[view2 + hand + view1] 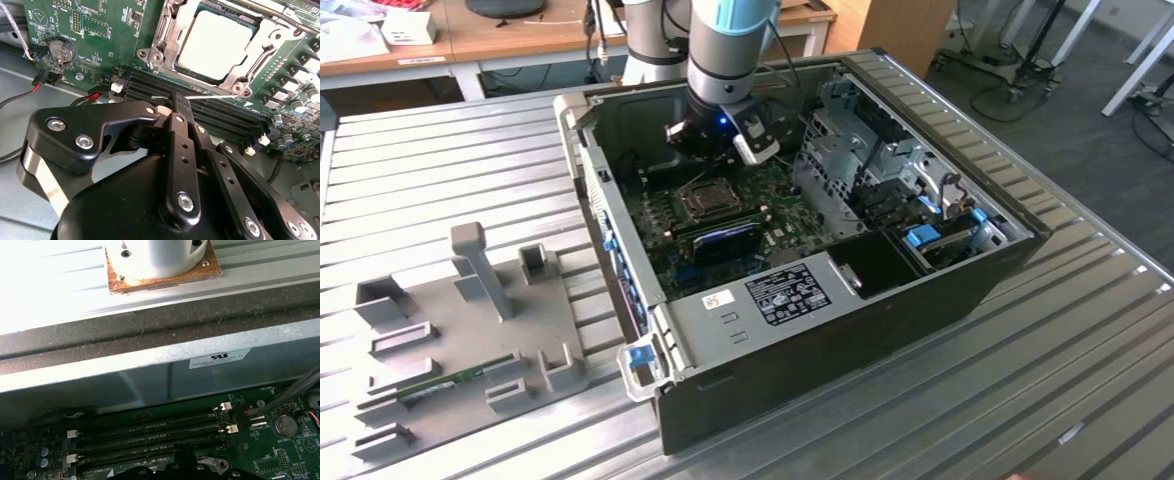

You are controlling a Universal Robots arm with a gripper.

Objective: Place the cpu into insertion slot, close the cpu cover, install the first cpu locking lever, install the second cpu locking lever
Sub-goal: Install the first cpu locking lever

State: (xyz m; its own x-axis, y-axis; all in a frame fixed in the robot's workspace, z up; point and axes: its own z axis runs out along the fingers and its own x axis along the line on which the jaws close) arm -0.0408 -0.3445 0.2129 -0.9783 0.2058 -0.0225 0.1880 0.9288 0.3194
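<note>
While cpu (215,45) lies seated, gripper (171,101) points straight down over memory slots (220,114)

— Where's the cpu (215,37)?
— In the insertion slot (155,52) on the motherboard (781,215), inside the computer case (854,330) on the bench (440,150). Memory slots (220,115) lie just beside it, under my gripper (176,100). A fixture plate (454,335) lies toward the exterior view's left.

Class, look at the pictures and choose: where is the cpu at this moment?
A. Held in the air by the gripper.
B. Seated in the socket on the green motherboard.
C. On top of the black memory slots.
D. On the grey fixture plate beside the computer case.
B: in the second wrist view the cpu lies silvery top up, framed by the cpu cover, on the green motherboard.
</note>
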